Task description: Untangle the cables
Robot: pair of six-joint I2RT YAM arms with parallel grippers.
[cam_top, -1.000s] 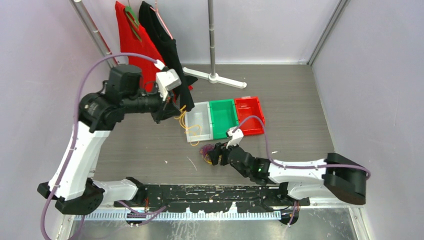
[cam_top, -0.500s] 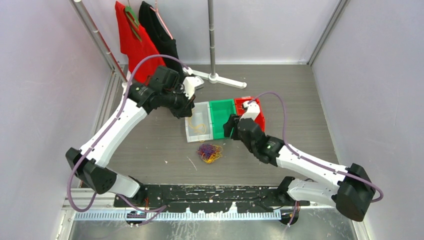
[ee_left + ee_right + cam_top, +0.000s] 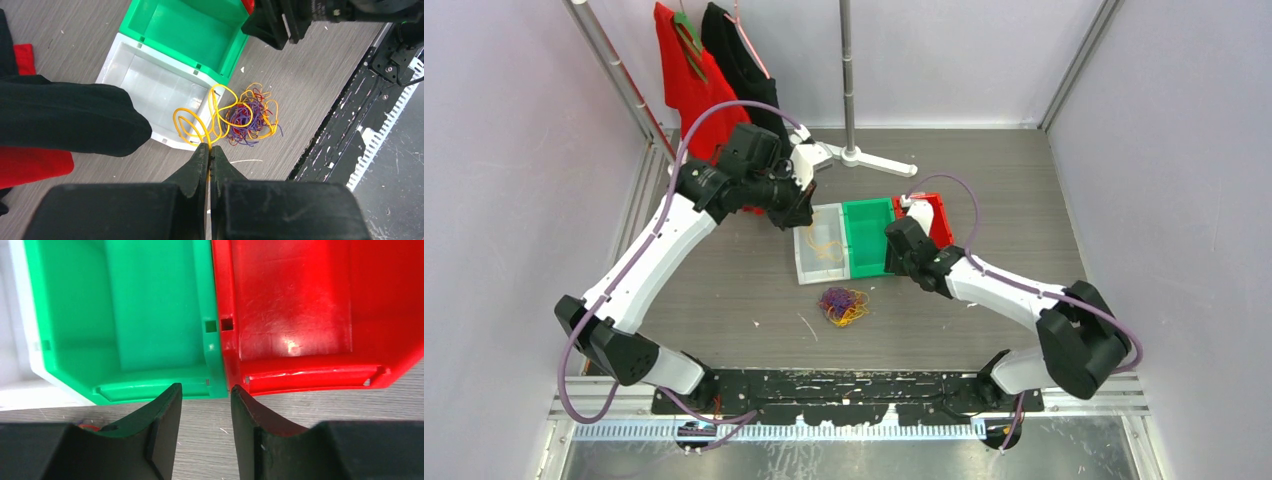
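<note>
My left gripper (image 3: pixel 209 146) is shut on an orange-yellow cable (image 3: pixel 200 122), whose loops hang from the tips over the white bin (image 3: pixel 150 85). From above, this gripper (image 3: pixel 797 212) hovers at the white bin's far left corner, with the yellow strand (image 3: pixel 826 248) dangling into it. The remaining cables form a purple, yellow and red tangle (image 3: pixel 844 305) on the table in front of the bins, also visible past the yellow loops as a tangle (image 3: pixel 250 117). My right gripper (image 3: pixel 205 390) is open with nothing between its fingers. It hangs over the near lips of the green bin (image 3: pixel 125 315) and red bin (image 3: pixel 300 305).
White (image 3: pixel 819 265), green (image 3: pixel 869 235) and red (image 3: pixel 936 215) bins stand side by side at mid-table. A clothes stand (image 3: pixel 849 150) with red and black garments (image 3: pixel 714 70) is at the back left. A black sleeve (image 3: pixel 70 120) hangs close beside my left gripper.
The right gripper left the tangle and moved to the bins, its jaws narrowing somewhat. The left arm came down and slightly right at the white bin, carrying the yellow cable.
</note>
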